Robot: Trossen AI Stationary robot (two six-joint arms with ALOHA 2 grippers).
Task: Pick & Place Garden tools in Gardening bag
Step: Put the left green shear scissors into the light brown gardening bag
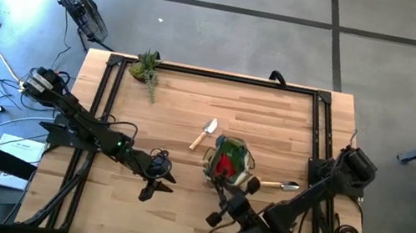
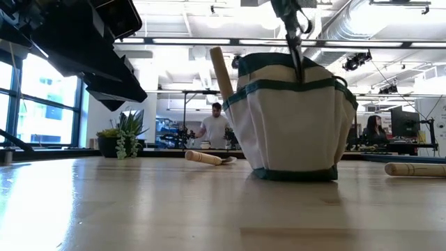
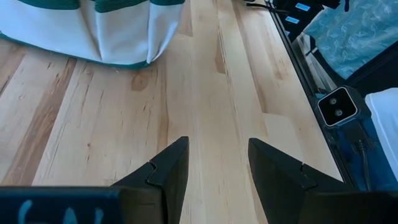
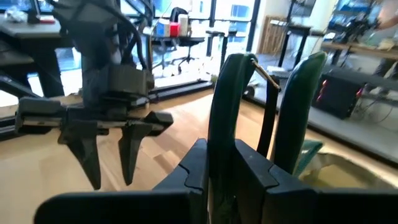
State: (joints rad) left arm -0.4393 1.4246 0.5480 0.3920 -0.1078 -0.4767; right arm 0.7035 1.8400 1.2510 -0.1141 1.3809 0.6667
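A: Where's the bag [image 1: 230,161]?
B: Upright on the bench, toward the right half, nearer the front edge. One trowel [image 1: 203,134] lies just left of it, another [image 1: 277,184] just right.
A: And the right gripper [image 4: 221,177]?
B: Above the bag's front rim, fingers pinched on shears [image 4: 264,112].
A: The left gripper [image 3: 214,174]?
B: Spread, holding nothing, low over bare wood left of the bag.

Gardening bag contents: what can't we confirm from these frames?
- Inside the cream fabric gardening bag with green trim: low view is blocked by the bag wall; only one wooden handle pokes out.
- High view: red and green items in the bag are too small to identify.
- Right wrist view: the right tool grips dark-green shear handles; the blades are hidden below.
- Left tool shows bare table and the bag's lower outside.
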